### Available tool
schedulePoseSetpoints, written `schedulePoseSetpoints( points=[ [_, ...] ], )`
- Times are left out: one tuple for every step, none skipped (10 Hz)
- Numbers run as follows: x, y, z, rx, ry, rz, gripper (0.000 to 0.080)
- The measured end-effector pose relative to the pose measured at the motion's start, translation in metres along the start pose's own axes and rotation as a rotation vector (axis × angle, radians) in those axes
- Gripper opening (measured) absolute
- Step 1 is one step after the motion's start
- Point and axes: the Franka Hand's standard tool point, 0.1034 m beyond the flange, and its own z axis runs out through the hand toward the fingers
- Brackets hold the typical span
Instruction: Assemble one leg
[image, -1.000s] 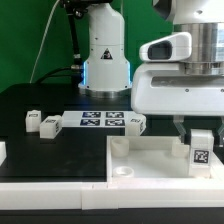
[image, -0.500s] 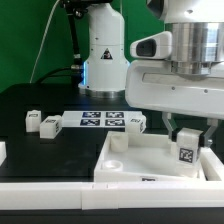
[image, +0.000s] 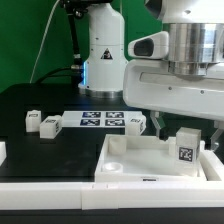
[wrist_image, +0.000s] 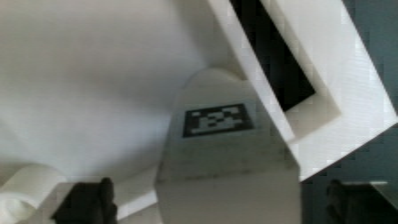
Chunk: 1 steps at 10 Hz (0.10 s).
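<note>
Over the last second the gripper (image: 185, 128) has carried the leg (image: 186, 146) toward the exterior view's left and tilted it; the white panel (image: 130, 160) has shifted too. The fingers (wrist_image: 86, 200) are open around the leg, which now stands in the panel's corner at the exterior view's right (seating depth not visible). Judgement: insertion is under way, and the tilt risks jamming.
</note>
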Motion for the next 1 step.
schedulePoseSetpoints(
  points=[
    [0.0000,0.0001,0.0001,0.000,0.000,0.000,0.0632]
  ],
)
